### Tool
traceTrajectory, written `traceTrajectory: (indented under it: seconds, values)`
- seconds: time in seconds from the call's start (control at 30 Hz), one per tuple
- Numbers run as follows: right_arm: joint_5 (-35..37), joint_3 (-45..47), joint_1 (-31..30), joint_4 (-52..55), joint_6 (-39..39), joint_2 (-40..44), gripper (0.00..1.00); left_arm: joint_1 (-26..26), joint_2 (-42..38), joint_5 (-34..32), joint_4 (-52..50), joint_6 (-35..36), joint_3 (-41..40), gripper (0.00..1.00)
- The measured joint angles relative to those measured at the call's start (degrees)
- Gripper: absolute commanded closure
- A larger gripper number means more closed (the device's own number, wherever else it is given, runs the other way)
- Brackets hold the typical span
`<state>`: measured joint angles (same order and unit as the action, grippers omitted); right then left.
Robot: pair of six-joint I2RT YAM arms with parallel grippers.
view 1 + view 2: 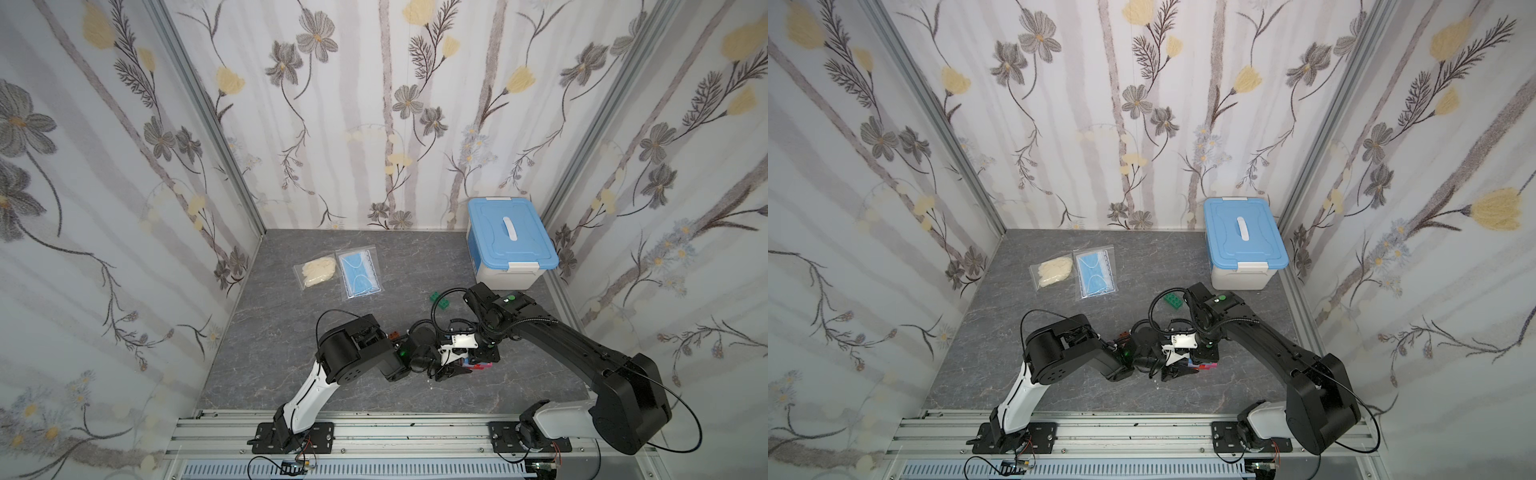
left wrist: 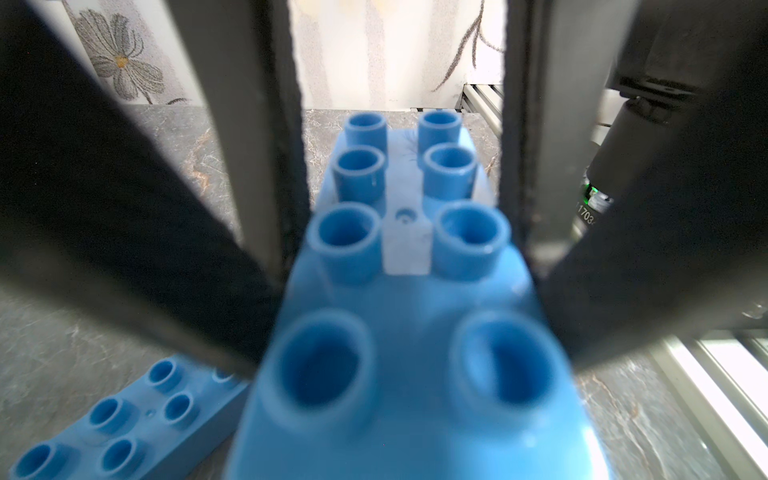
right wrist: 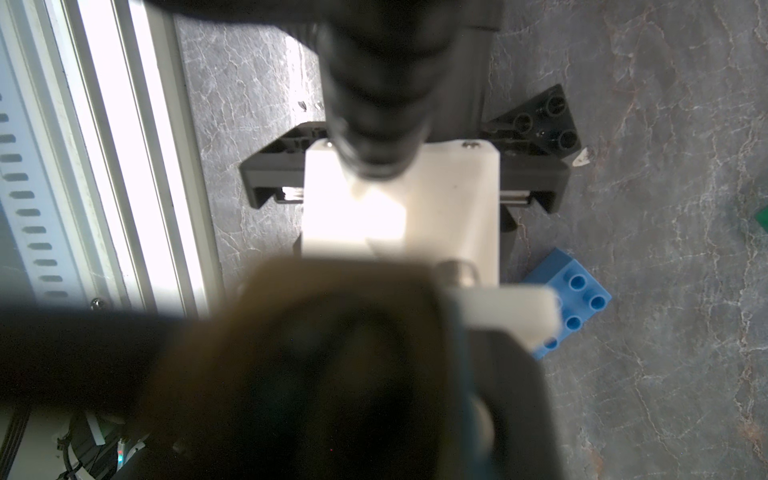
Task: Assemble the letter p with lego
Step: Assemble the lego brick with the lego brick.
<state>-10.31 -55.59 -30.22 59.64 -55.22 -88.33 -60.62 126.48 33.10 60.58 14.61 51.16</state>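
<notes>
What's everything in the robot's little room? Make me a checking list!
Surface: grey marbled table, flat.
Job's things: blue brick held; second blue brick, black brick, green brick lie loose; pink and red bricks by the grippers.
Clutter: cream-filled bag, bagged blue mask, blue-lidded box, all toward the back.
Grippers: left gripper shut on the blue brick; right gripper shut, its catch hidden.
Cables: black hose loops beside the green brick.
Surroundings: flowered walls on three sides; metal rail in front.
</notes>
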Motion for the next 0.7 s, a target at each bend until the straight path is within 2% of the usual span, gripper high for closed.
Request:
traceTrajectory:
  seconds: [0.7]
  values:
    - [-1.36,0.72,0.39,-0.76,-0.15,-1.31,1.0,0.2,0.33,0.42,-0.39,0.63,0.0,0.85]
